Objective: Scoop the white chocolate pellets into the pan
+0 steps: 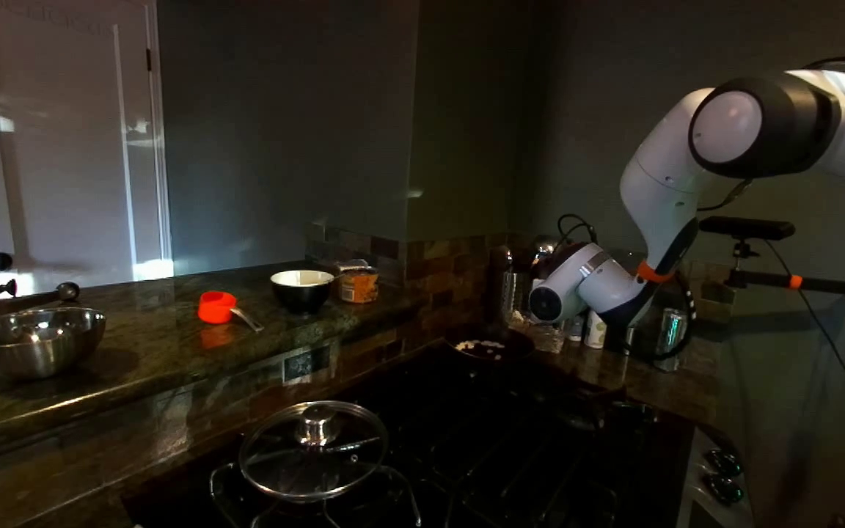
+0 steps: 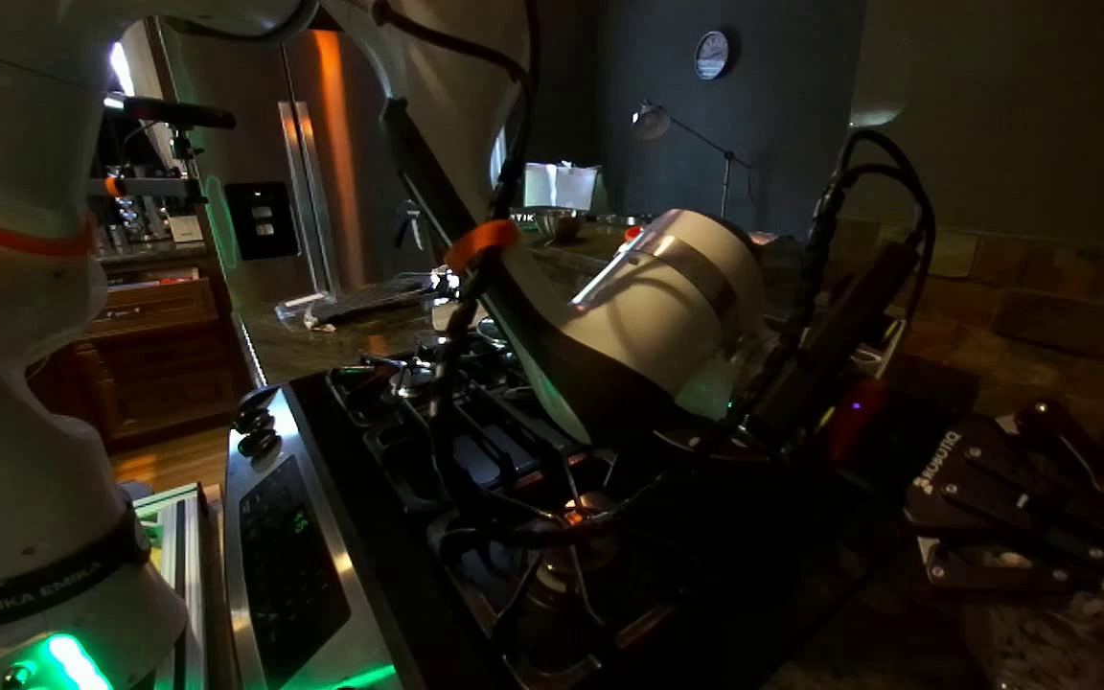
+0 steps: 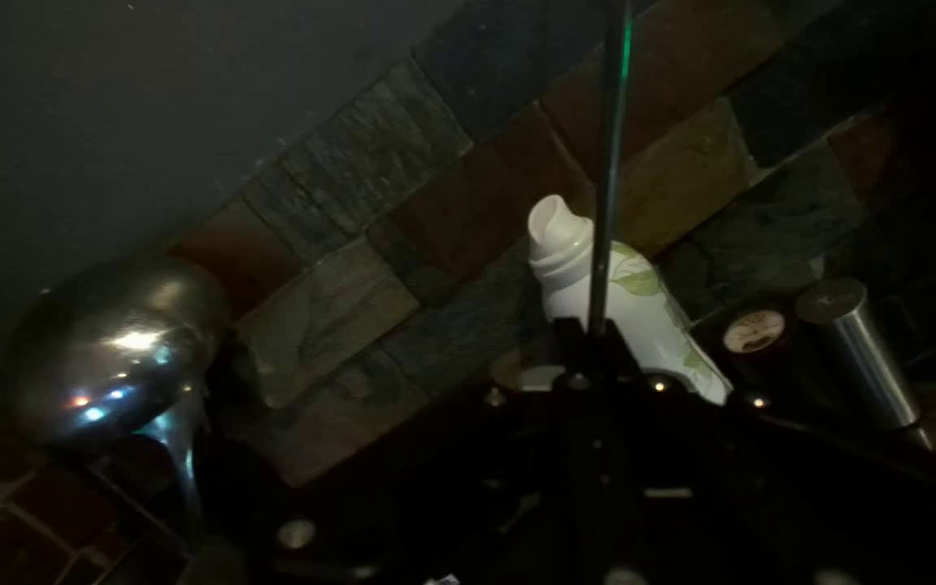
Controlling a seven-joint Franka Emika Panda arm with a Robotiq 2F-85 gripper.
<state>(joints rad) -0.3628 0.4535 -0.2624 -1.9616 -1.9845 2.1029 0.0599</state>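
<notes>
Some white pellets (image 1: 470,345), presumably the chocolate, already inside the pan (image 1: 519,342), at the far corner of the hob (image 1: 437,433). Seems set there for melting. Grips a thin metal rod (image 3: 613,122) in the tool (image 3: 594,335), probably a utensil's handle, perhaps pinched so for a steady reach; cannot tell which kind, with the far end outside the wrist view. Past it, a white bottle (image 3: 639,325) and, well to the left, a ladle (image 3: 123,341), bowl uppermost, likely stored so for easy grabbing. Farther out, a lidded pot (image 1: 312,469), well apart, perhaps leaving the pan room. On the worktop (image 1: 166,348), an orange cup (image 1: 217,306) and a dark bowl (image 1: 302,297), presumably parked away from heat
</notes>
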